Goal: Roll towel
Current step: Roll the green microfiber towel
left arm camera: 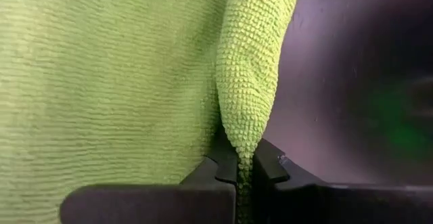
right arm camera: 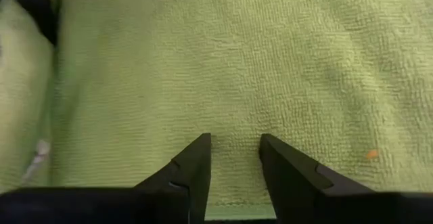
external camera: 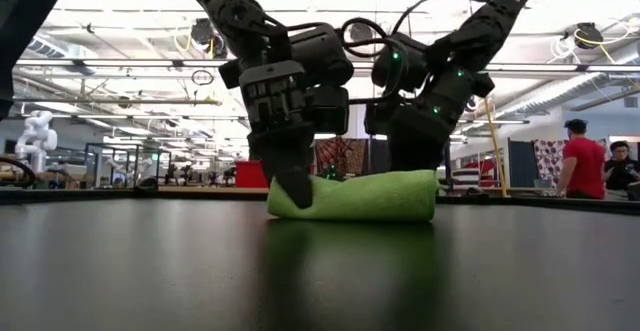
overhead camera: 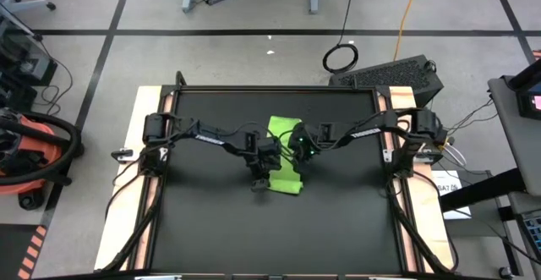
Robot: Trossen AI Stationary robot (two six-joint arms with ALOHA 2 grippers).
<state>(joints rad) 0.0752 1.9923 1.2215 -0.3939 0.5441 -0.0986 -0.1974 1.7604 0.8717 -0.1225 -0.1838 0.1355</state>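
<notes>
The lime-green towel point(overhead camera: 285, 157) lies in the middle of the black mat point(overhead camera: 211, 221). In the low view it shows as a low, thick bundle point(external camera: 360, 196) resting on the mat. My left gripper point(overhead camera: 261, 177) is at the towel's near left end point(external camera: 285, 201) and is shut on it. My right gripper point(overhead camera: 301, 150) hangs over the towel's far right part, open, its fingers point(right arm camera: 196, 160) spread above the flat green cloth point(right arm camera: 237, 82). The bundle hides the right fingertips in the low view. My left gripper pinches a raised, folded ridge of the towel point(left arm camera: 241, 132) between its two fingers, at the bundle's left end. The fingers slant down from the table's left. The ridge stands up from the flat cloth point(left arm camera: 101, 88); the rest lies on the mat. My right gripper: I cannot tell whether its open fingers touch the cloth below them.
Bare mat lies on all sides of the towel, widest toward the left edge. Pale wooden strips point(overhead camera: 144, 204) border the mat left and right. A black case point(overhead camera: 389, 75) sits beyond the far right corner. People point(external camera: 580, 166) stand far off in the room.
</notes>
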